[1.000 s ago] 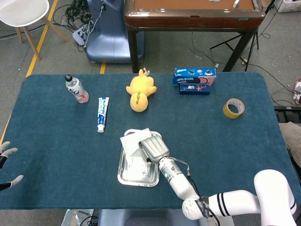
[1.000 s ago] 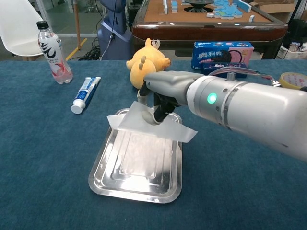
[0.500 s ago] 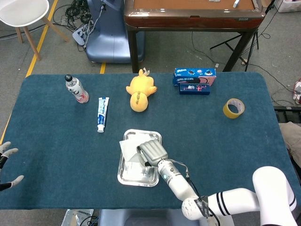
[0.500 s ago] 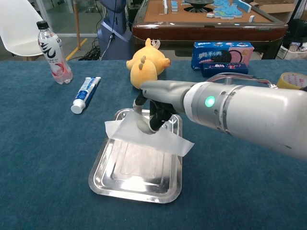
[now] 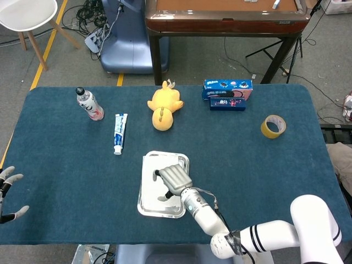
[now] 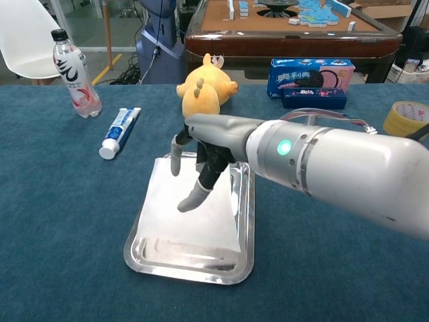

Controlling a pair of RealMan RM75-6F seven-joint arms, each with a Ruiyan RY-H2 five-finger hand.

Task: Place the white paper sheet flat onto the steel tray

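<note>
From the head view, the steel tray [image 5: 144, 204] sits on the blue tablecloth [image 5: 264, 165] nearer me than the yellow plush duck [image 5: 164, 104], and the white paper sheet [image 5: 151, 184] lies inside it, covering most of its floor. My right hand [image 5: 173, 179] hovers over the tray's right half with fingers spread and nothing in them; the paper is let go. Beyond the tray and to its left lie a toothpaste tube [image 5: 119, 132] and a water bottle [image 5: 89, 103]; beyond it to the right are stacked blue cookie boxes [image 5: 227, 93], and farther right a roll of yellow tape [image 5: 273, 126]. My left hand [image 5: 10, 192] shows only at the table's far left edge, well apart from the tray, fingers splayed and holding nothing.

The chest view shows what the head view hides under my hand: the sheet [image 6: 191, 215] lies flat in the tray [image 6: 244, 228], its far corner reaching the tray's rim, with a strip of bare steel along the near and right sides. My right hand [image 6: 201, 157] is above the sheet, fingers pointing down and apart; whether a fingertip [image 6: 186, 202] touches the paper I cannot tell. The bottle [image 6: 74, 67] stands upright, the toothpaste tube [image 6: 119, 131] lies flat beside it, and the cookie boxes [image 6: 310, 80] and tape [image 6: 405, 117] sit behind my arm. My left hand does not show here.
</note>
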